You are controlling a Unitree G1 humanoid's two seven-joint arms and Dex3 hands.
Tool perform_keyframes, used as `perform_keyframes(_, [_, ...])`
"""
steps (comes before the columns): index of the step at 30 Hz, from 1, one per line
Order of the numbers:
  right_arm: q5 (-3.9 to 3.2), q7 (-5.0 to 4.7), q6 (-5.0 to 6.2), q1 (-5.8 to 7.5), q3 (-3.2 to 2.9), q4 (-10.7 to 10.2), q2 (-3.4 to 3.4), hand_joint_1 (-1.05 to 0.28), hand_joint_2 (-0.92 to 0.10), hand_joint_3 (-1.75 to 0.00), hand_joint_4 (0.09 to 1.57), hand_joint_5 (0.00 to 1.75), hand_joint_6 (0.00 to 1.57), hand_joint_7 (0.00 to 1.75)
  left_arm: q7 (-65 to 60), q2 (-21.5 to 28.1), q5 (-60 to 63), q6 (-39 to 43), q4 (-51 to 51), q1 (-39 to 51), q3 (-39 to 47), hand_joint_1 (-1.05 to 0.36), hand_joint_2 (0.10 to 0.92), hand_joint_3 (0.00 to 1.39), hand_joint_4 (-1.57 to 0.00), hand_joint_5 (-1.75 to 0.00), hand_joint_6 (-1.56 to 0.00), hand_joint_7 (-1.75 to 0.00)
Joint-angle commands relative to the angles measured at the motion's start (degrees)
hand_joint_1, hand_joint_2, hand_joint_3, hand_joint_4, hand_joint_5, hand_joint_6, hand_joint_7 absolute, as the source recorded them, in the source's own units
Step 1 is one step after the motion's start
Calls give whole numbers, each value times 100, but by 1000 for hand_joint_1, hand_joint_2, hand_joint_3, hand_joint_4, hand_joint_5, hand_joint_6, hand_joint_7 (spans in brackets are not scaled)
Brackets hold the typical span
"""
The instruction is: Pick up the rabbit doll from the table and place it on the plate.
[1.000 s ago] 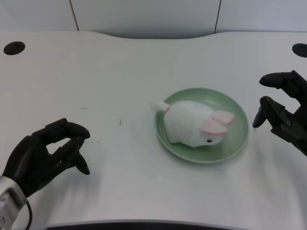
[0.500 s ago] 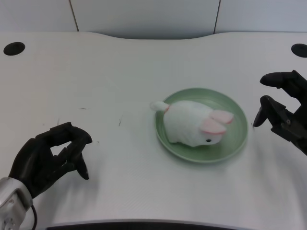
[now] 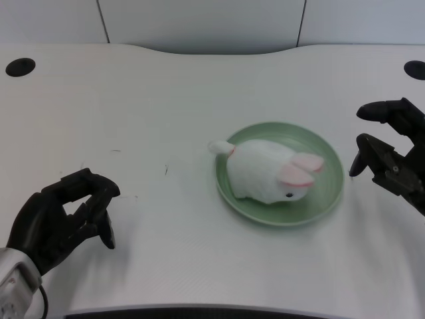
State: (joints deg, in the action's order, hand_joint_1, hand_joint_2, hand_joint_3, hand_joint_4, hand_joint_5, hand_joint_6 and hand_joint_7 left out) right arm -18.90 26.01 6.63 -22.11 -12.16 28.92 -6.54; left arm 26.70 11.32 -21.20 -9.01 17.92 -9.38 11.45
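Observation:
A white rabbit doll (image 3: 267,170) with pink ears lies on the green plate (image 3: 330,193) right of the table's middle, its tail poking over the plate's left rim. My left hand (image 3: 61,219) hovers near the front left edge of the table, far from the plate. Its fingers are curled inward and hold nothing. The right hand (image 3: 390,159) waits beside the plate's right rim, apart from it.
Two dark round holes sit in the table's far corners, one at the left (image 3: 20,66) and one at the right (image 3: 415,69). A few small dark marks (image 3: 166,170) dot the tabletop left of the plate. The table's front edge runs just below my left hand.
My left hand has drawn back a little toward the front left corner, its fingers staying curled. The rabbit doll, the plate and the right hand have not moved.

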Motion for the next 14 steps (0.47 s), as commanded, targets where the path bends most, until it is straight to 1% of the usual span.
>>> perform_keyframes(1, [73,67,207,-65,4,182,-87,-381,-698,-602,683,1746,553,1369,-22,-15,-116,-62,-12,66,124,-434,921,397,-987,-1690,-848,-1553])
perform_keyframes(3, [110,46,214,-85,14,217,-109,-364,-697,-595,685,1746,562,1359,-72,-46,-119,-72,-64,83,144,-440,921,406,-996,-1693,-853,-1556])
perform_keyframes(5, [117,40,197,-76,20,184,-118,-352,-700,-594,690,1746,570,1351,-62,-50,-110,-25,-66,87,142,-451,921,409,-1008,-1692,-861,-1559])
perform_keyframes(8, [171,-44,89,-29,43,18,-112,-371,-702,-588,685,1746,574,1340,-52,-50,-177,-87,-62,83,177,-446,921,392,-1020,-1685,-869,-1550])
perform_keyframes(9, [161,-71,13,-27,44,-39,-100,-374,-703,-586,684,1746,575,1338,-29,-37,-184,-76,-46,75,184,-446,921,390,-1022,-1685,-871,-1547])
perform_keyframes(10, [151,-88,-41,-30,45,-72,-89,-375,-698,-581,700,1746,584,1341,-10,-25,-184,-61,-26,66,187,-448,921,391,-1022,-1684,-871,-1544])
perform_keyframes(11, [146,-83,-63,-44,45,-62,-85,-376,-697,-579,706,1746,588,1342,10,-5,-184,-46,32,32,194,-449,921,391,-1022,-1683,-871,-1542])
perform_keyframes(14, [144,-43,-51,-62,44,-28,-88,-362,-698,-576,714,1746,599,1344,48,23,-189,-30,124,-17,207,-447,921,400,-1018,-1679,-860,-1536])
